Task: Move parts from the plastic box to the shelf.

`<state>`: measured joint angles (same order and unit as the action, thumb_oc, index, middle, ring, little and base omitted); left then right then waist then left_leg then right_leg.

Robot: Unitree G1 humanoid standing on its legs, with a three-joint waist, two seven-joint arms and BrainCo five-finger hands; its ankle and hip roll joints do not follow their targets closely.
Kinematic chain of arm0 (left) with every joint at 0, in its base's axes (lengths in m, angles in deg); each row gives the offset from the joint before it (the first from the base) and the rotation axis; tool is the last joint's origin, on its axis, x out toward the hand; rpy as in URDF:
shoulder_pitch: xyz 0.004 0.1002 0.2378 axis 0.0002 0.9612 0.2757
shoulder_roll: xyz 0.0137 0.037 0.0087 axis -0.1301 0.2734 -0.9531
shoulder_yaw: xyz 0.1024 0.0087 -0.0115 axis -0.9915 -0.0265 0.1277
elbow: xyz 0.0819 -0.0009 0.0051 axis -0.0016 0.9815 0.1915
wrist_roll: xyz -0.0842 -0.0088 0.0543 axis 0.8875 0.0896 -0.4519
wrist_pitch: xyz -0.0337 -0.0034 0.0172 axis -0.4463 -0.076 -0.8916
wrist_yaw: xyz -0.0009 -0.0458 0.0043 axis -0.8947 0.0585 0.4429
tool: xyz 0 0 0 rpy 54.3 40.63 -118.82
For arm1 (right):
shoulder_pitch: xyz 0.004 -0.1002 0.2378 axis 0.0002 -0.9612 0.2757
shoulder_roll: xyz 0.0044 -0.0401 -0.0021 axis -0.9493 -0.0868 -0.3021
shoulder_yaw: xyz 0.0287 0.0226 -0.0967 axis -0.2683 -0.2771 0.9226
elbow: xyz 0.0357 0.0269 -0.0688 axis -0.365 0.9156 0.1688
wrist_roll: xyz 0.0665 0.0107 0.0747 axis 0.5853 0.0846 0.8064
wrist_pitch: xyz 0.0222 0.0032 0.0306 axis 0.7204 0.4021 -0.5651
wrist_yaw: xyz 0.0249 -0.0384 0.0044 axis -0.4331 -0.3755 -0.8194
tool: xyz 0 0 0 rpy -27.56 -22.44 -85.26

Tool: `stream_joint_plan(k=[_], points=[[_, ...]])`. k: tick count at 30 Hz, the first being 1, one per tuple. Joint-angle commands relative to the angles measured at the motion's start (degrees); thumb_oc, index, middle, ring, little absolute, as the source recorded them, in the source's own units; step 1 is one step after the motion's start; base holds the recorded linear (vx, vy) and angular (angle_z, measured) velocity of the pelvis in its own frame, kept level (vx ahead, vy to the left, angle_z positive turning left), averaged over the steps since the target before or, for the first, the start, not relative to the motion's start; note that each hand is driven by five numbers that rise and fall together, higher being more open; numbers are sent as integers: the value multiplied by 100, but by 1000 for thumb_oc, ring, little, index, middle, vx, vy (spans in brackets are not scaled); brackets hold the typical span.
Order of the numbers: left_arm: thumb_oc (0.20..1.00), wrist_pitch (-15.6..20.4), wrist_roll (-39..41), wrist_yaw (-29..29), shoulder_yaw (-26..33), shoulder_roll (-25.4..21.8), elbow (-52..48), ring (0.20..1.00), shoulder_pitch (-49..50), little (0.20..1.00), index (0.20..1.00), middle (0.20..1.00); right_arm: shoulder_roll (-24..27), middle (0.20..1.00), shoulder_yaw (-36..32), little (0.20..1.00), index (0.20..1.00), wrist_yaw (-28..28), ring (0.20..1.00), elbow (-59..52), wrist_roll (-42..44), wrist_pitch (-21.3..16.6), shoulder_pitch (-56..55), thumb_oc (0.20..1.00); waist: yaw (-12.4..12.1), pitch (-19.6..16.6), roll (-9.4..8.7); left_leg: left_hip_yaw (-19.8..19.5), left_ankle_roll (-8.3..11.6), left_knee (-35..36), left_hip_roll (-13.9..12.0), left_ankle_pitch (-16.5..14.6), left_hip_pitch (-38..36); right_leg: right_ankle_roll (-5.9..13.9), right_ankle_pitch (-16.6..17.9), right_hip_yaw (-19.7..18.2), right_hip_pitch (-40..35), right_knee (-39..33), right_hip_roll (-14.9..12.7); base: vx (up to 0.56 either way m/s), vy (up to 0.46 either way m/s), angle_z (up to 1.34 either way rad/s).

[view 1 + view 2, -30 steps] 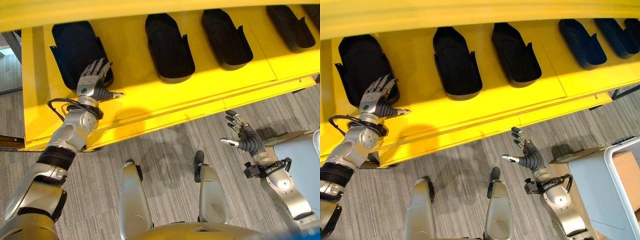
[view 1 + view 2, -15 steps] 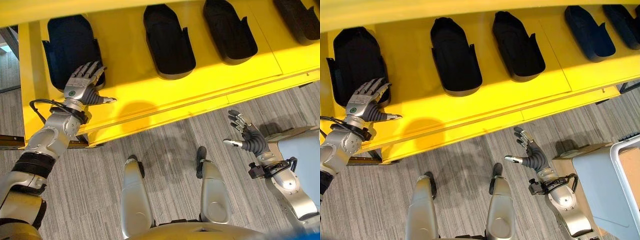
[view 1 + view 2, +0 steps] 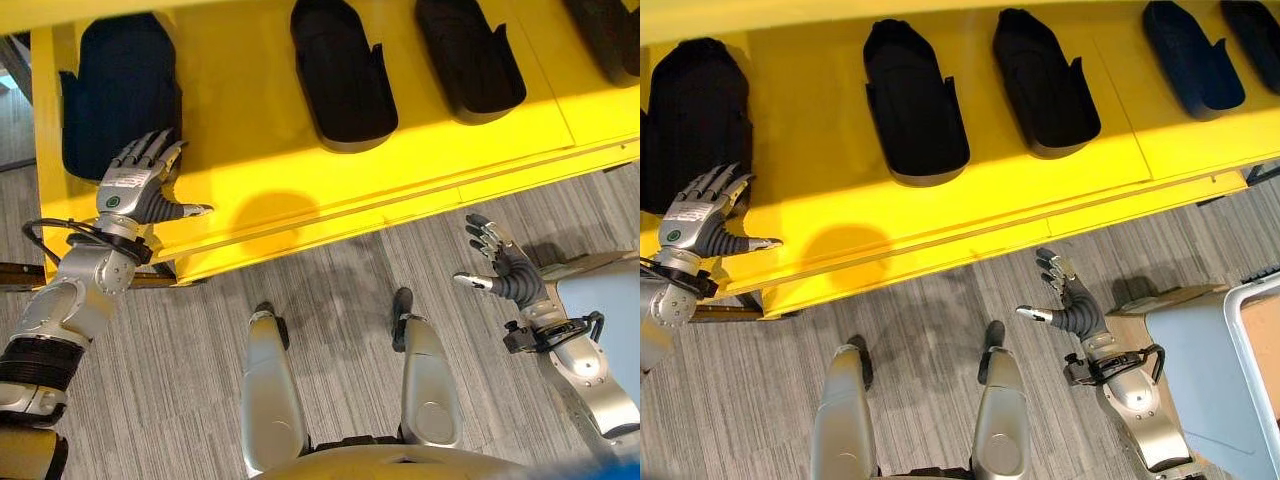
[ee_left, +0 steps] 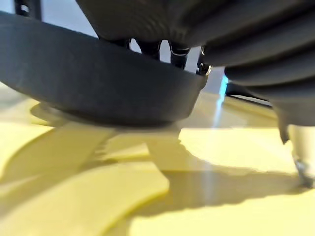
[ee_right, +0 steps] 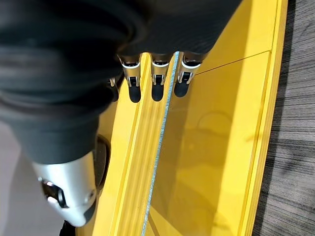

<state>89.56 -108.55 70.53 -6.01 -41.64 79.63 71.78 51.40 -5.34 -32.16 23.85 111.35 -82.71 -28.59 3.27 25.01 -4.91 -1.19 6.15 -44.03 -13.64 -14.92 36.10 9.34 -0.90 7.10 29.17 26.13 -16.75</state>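
The robot's left hand rests flat over the front of the yellow shelf, fingers spread and relaxed, fingertips at the near end of the leftmost black part. That part lies on the shelf with its long axis running front to back, like the other parts beside it. The right hand hangs empty and unclenched over the floor, in front of the shelf.
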Motion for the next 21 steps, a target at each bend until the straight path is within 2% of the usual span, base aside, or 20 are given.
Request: stream_joint_plan(k=[1, 6, 9, 14, 17, 21], points=[[1000, 179, 203, 229, 194, -240, -436, 1000, 200, 1000, 1000, 1000, -27, 1000, -376, 1000, 1000, 52, 1000, -448, 206, -358, 22, 1000, -49, -250, -28, 138, -175, 842, 242, 574, -238, -172, -431, 94, 86, 723, -98, 0, 0, 0], [1000, 400, 312, 457, 911, -359, -1382, 1000, 447, 1000, 1000, 1000, -39, 1000, -434, 1000, 1000, 100, 1000, -486, 166, -392, 14, 1000, -95, -272, 7, 125, -171, 866, 239, 580, -239, -167, -433, 83, 79, 704, -111, 0, 0, 0], [1000, 486, 523, 531, 1099, -379, -1633, 1000, 447, 1000, 1000, 1000, -64, 1000, -363, 1000, 1000, 108, 1000, -466, 165, -390, 45, 1000, -95, -271, 19, 112, -174, 870, 248, 588, -252, -168, -441, 88, 57, 707, -108, 0, 0, 0], [1000, 549, 753, 495, 1115, -366, -1791, 1000, 377, 1000, 1000, 1000, -65, 1000, -302, 1000, 1000, 111, 1000, -461, 141, -377, 76, 1000, -89, -262, 16, 109, -172, 902, 268, 596, -293, -166, -431, 99, 10, 685, -114, 0, 0, 0], [1000, 609, 1220, 296, 842, -84, -1775, 1000, 212, 1000, 1000, 1000, -112, 1000, -267, 1000, 1000, 122, 1000, -445, 156, -347, 123, 1000, -75, -269, 1, 119, -178, 936, 266, 603, -344, -168, -417, 93, -27, 662, -118, 2, -4, 3], [1000, 567, 1458, 276, 719, 207, -1644, 1000, 153, 1000, 1000, 1000, -155, 1000, -269, 1000, 1000, 150, 1000, -432, 132, -329, 143, 1000, -72, -284, -11, 125, -182, 935, 263, 595, -361, -172, -416, 86, -47, 651, -111, 1, 0, 1]])
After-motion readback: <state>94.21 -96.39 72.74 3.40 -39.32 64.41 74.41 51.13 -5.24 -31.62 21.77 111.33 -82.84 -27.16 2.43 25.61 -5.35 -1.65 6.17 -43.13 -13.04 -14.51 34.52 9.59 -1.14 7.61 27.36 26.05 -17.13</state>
